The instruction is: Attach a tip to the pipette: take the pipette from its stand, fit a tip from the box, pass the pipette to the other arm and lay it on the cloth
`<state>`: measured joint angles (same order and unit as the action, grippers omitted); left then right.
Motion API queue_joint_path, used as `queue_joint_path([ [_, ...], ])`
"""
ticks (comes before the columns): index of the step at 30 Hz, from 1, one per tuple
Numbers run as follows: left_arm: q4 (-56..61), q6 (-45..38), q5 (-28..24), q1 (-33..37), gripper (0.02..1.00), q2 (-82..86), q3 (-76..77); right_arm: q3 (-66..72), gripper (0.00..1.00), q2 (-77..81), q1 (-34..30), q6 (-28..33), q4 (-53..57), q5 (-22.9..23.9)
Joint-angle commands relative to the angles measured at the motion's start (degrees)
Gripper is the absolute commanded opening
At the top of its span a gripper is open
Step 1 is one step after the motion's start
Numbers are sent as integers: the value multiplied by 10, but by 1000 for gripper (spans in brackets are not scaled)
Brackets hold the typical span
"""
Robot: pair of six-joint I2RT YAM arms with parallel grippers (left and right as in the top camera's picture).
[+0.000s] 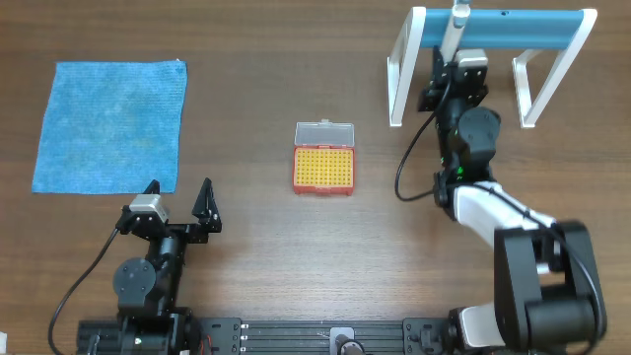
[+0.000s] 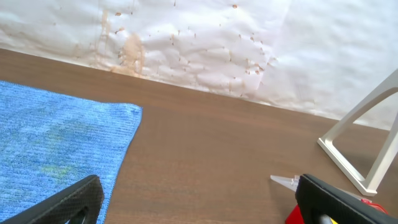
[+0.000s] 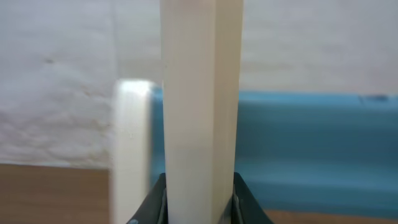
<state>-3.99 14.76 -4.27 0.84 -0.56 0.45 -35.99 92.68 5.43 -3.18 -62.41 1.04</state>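
The right gripper (image 1: 451, 57) is closed on the slim white plastic pipette (image 3: 199, 93). In the right wrist view its two dark fingers (image 3: 155, 199) press against either side of the pale shaft, with no gap showing. The pipette stands upright against the stand (image 1: 532, 30), a white-legged frame with a light-blue top bar, at the far right of the brown wood-grain table (image 1: 296, 266). The pipette's top sticks up above the bar. The right arm stretches from its base at the near right corner straight up to the stand, white forearm angled and black wrist aimed at the bar.

The left gripper (image 1: 179, 192) holds nothing, and its black fingers are spread wide apart. The left arm is folded low over its own base, with the gripper pointing toward the near right corner of the square blue woven cloth (image 1: 110, 126). The cloth lies flat at the far left.

The orange-red tip box (image 1: 323, 170), its clear lid tipped back, sits mid-table, well apart from both grippers.

A white papered wall (image 2: 205, 43) runs behind the table.
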Motion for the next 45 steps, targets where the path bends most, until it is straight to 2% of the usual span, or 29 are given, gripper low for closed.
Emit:
queue_joint_path([
  [1,-3,-7,6,2,1000,4,-1,91,82,-103,127,-2,-175,-16],
  [2,-3,-7,6,2,1000,4,-1,107,82,-97,154,-2,-217,-30],
  [4,-3,-7,6,2,1000,4,-1,125,82,-81,219,-14,-214,-67],
  [6,-3,-7,6,2,1000,4,-1,124,82,-41,281,-48,-215,-67],
  [8,-3,-7,6,2,1000,3,-1,123,82,-9,300,-54,-215,-67],
  [18,-3,-7,6,2,1000,3,-1,59,77,142,295,-54,-215,-66],
  [24,-3,-7,6,2,1000,3,-1,57,80,146,277,-54,-215,-66],
  [35,-3,-7,6,2,1000,3,-1,57,80,160,281,-54,-214,-67],
  [38,-3,-7,6,2,1000,3,-1,57,80,160,282,-54,-214,-97],
  [45,-3,-7,6,2,1000,3,-1,57,80,160,281,-54,-205,-96],
])
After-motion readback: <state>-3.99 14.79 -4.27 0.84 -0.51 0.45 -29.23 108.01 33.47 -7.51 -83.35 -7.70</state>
